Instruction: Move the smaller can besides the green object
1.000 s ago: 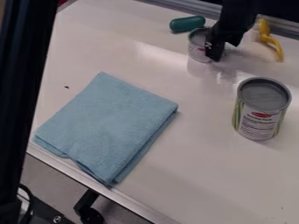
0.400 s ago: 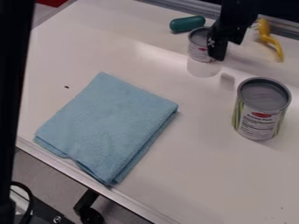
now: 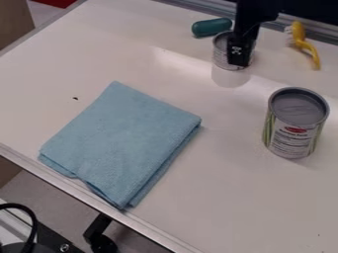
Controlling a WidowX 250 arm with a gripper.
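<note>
My black hand [image 3: 239, 60] hangs down from the top edge of the view, to the right of its middle, and sits right at the smaller can [image 3: 220, 55], covering the right part of its rim and side. I cannot tell how far open my hand is, nor whether it has hold of the can. The smaller can stands upright near the far edge of the table [image 3: 244, 197], just beside the green object [image 3: 211, 26], which lies on its side a little beyond the can and to its left; whether the two touch I cannot tell. To the right of my hand, well apart from it, a brush with a yellow handle [image 3: 308, 47] lies with its pale bristles turned left, near the metal rail [image 3: 198, 9] that runs along the far edge. Nearer the camera on the right stands the larger can [image 3: 295, 126], upright, its grey top facing up and its label, with green stripes and a red mark, turned toward the camera. A folded light-blue cloth [image 3: 122, 143] lies flat on the left, one corner close to the table's near edge. Beyond its far left side there is a small dark speck [image 3: 75, 98] on the white tabletop.
</note>
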